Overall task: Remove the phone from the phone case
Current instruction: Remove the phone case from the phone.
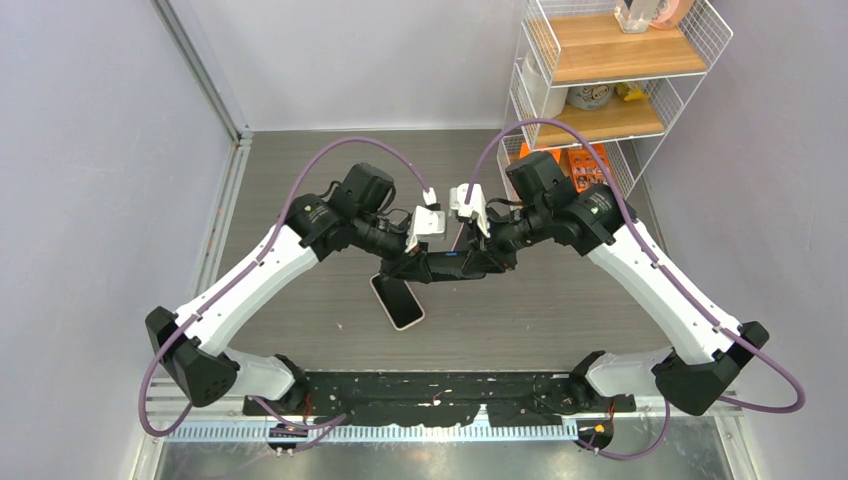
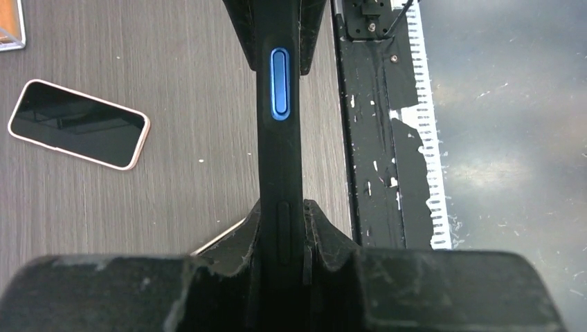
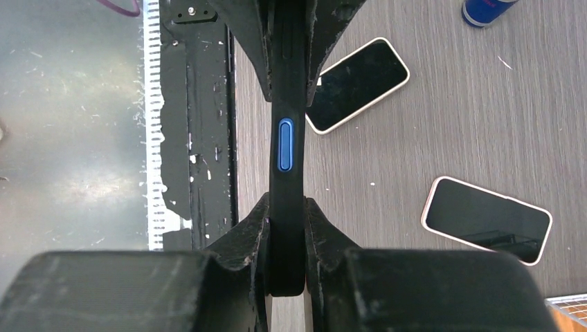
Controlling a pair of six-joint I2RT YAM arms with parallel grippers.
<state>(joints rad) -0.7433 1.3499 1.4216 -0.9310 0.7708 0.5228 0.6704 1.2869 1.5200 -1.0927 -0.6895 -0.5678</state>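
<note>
A black phone case with a blue side button is held edge-on above the table between both grippers. My left gripper is shut on one end; in the left wrist view its fingers press both faces of the case. My right gripper is shut on the other end, as the right wrist view shows on the case. I cannot tell whether a phone sits inside the case. A phone with a pale pink rim lies screen-up on the table just below the left gripper.
The right wrist view shows two pink-rimmed phones on the table, one behind the left fingers and one nearer. The left wrist view shows one of them. A blue can stands beyond. A wire shelf stands at back right.
</note>
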